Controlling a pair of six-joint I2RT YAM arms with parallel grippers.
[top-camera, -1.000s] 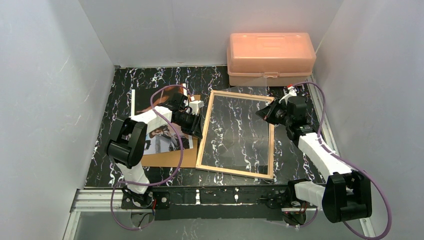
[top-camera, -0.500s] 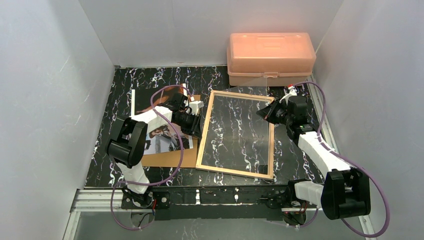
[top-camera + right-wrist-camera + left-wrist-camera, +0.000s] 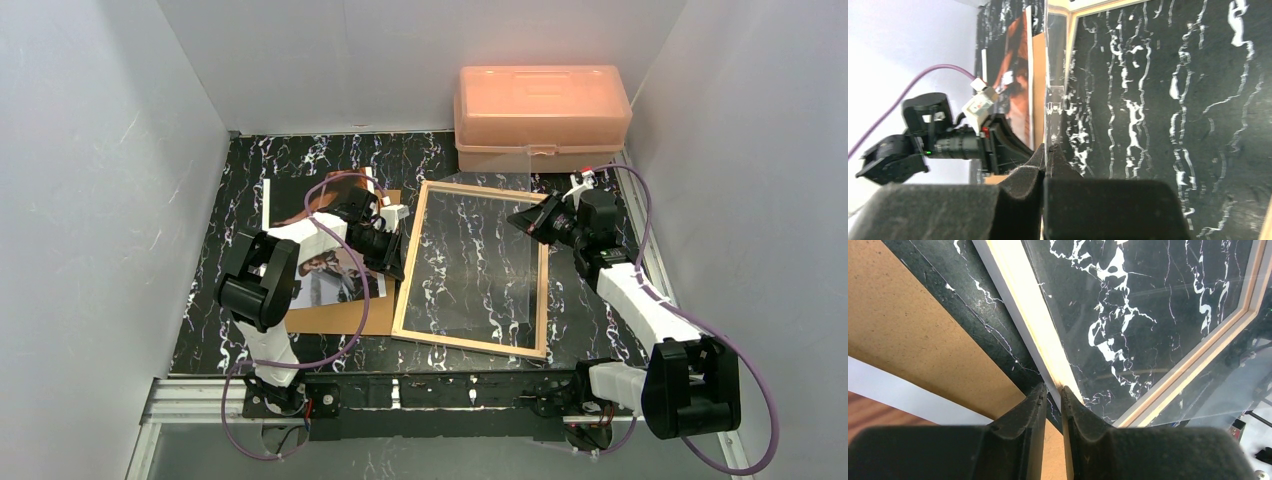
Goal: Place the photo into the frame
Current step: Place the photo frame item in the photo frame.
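On tabletop (image 3: 300, 160): frame (image 3: 470, 343) beside board (image 3: 330, 318), photo (image 3: 295, 200) atop board
Left end effector (image 3: 1052, 389): clamped on frame, arm (image 3: 300, 232) across photo
Right end effector (image 3: 1047, 149): clamped on pane (image 3: 470, 250)

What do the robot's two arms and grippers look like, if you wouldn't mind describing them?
The left arm and right arm have white link shells and bulky black joint housings, each trailed by a looping purple cable. The left gripper and right gripper have matte black fingers. A small white connector sits at each wrist.
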